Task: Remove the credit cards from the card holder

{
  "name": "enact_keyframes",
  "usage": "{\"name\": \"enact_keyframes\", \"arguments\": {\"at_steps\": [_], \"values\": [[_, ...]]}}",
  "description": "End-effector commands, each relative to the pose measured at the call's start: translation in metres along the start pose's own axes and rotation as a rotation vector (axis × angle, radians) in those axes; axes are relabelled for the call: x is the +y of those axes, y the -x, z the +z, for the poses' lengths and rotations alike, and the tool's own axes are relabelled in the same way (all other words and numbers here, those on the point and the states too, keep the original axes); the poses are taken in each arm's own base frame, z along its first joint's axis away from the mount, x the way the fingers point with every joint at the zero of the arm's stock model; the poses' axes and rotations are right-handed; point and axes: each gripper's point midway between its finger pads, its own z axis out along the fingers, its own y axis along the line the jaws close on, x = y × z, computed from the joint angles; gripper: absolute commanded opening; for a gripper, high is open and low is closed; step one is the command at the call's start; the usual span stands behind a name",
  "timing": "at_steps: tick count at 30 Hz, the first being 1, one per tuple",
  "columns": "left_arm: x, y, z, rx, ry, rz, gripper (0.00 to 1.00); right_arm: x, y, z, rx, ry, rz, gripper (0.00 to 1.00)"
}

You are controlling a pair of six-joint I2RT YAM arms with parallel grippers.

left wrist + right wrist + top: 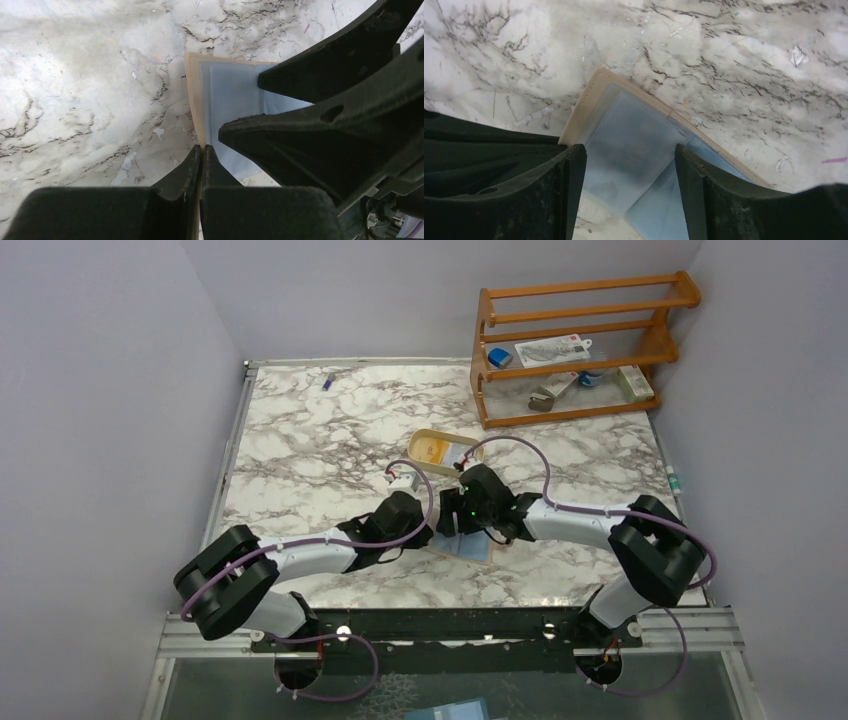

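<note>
While card holder (624, 115) lies open, right hand (629, 148) spread just above it

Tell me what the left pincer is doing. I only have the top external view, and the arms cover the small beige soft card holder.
Observer: The left pincer is shut, with its tips at the beige edge of the small soft card holder. The holder lies open on the white marble table.
Operator: And the right pincer?
Observer: The right pincer is open, and its fingers straddle the holder's pale blue inside.
Operator: Any card between them?
Observer: Only the pale blue inside shows there. I cannot tell whether a card sits in it.
</note>
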Motion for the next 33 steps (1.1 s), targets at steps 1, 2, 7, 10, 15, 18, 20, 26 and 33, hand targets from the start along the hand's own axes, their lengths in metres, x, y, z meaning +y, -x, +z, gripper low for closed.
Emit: {"name": "enact_keyframes", "arguments": {"at_steps": [1,2,7,10,15,18,20,26,33], "values": [[-0.004,0.0,0.002,0.002,-0.024,-0.008,0.0,0.02,0.019,-0.008,-0.033,0.086,-0.122,0.73],[-0.004,0.0,0.002,0.002,-0.024,-0.008,0.0,0.017,0.019,-0.007,-0.023,0.068,-0.134,0.74],[-0.004,-0.001,0.002,0.005,-0.023,-0.007,0.0,0.006,0.011,-0.001,0.027,0.015,-0.161,0.74],[-0.006,0.001,0.001,0.001,-0.027,-0.008,0.0,0.001,0.005,0.004,0.053,-0.01,-0.166,0.74],[-0.007,0.005,-0.001,-0.003,-0.024,0.003,0.0,-0.008,0.0,0.011,0.07,-0.067,-0.197,0.72],[-0.008,0.006,-0.001,-0.005,-0.024,0.007,0.0,-0.01,-0.004,0.016,0.083,-0.073,-0.2,0.69],[-0.008,0.007,-0.001,-0.005,-0.022,0.007,0.0,-0.01,-0.007,0.018,0.09,-0.069,-0.202,0.64],[-0.008,0.008,-0.002,-0.007,-0.022,0.008,0.0,-0.012,-0.011,0.019,0.102,-0.074,-0.199,0.38],[-0.007,0.009,-0.001,-0.005,-0.017,0.01,0.0,-0.018,-0.012,0.013,0.101,-0.103,-0.194,0.39]]}}
